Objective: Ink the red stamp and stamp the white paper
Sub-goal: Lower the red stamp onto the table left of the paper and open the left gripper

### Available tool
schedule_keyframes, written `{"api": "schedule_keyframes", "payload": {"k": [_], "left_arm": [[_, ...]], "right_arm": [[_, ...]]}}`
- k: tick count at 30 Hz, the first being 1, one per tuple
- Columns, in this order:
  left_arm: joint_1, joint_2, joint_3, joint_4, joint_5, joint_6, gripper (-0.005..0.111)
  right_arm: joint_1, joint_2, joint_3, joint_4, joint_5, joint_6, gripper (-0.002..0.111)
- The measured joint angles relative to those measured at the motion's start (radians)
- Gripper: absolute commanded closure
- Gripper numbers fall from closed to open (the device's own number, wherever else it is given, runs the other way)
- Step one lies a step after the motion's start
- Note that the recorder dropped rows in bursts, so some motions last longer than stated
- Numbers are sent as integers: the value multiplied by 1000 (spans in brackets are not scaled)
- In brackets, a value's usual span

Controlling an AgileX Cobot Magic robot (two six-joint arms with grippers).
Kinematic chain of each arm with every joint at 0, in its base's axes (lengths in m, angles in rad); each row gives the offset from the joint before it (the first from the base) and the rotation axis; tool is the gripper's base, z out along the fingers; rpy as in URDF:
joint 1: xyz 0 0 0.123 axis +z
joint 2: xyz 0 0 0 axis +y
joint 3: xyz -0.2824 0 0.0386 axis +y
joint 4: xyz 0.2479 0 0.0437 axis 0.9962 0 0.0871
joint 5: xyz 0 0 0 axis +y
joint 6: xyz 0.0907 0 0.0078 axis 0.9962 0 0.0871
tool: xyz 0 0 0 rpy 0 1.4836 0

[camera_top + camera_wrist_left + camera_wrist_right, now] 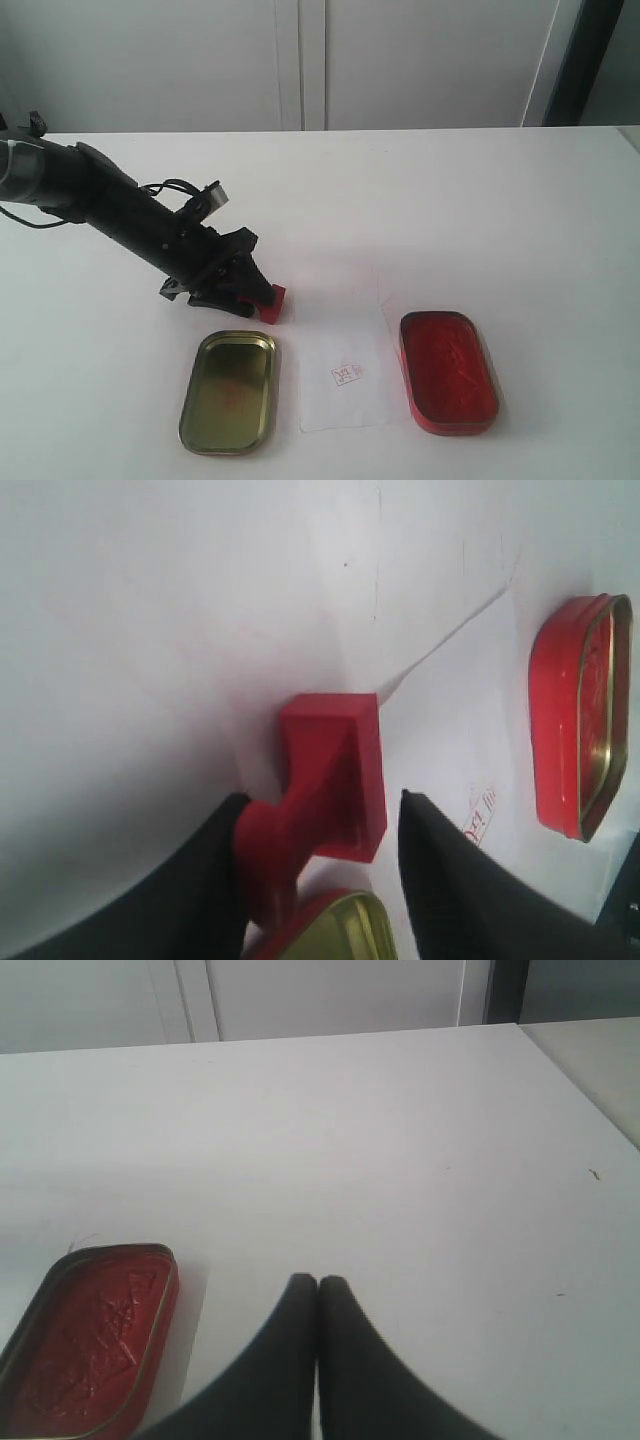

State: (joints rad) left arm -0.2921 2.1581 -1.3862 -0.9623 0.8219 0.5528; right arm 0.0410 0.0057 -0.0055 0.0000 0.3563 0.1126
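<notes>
The red stamp rests on the desk between the fingers of the left hand. It seems to lie on its side, block end pointing away from the hand and knobbed handle back toward the palm. The hand stands spread: one finger lies against the handle, and the other is clear of the block with a gap between, so nothing is gripped. Just past the fingertips is a corner of the white paper, which already bears a small red print. Beyond the paper, farther from the hand, sits the open red ink-pad tin. The gold lid lies close beside the hand. The right hand is pressed shut on nothing, with the ink tin off to one side of it.

The finger touching the handle could drag or roll the stamp as the hand pulls back, smearing its inked face on desk or paper. A low sweep might also catch the lid's rim or lift the paper's corner. Room is tight toward lid and paper, while behind the hand the desk lies bare, its edges well away
</notes>
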Motion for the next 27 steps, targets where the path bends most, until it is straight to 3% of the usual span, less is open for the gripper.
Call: {"api": "schedule_keyframes", "payload": {"k": [27], "left_arm": [[0, -49, -11, 269, -9, -131, 56]], "right_arm": [[0, 0, 0, 0, 0, 0, 108]]}}
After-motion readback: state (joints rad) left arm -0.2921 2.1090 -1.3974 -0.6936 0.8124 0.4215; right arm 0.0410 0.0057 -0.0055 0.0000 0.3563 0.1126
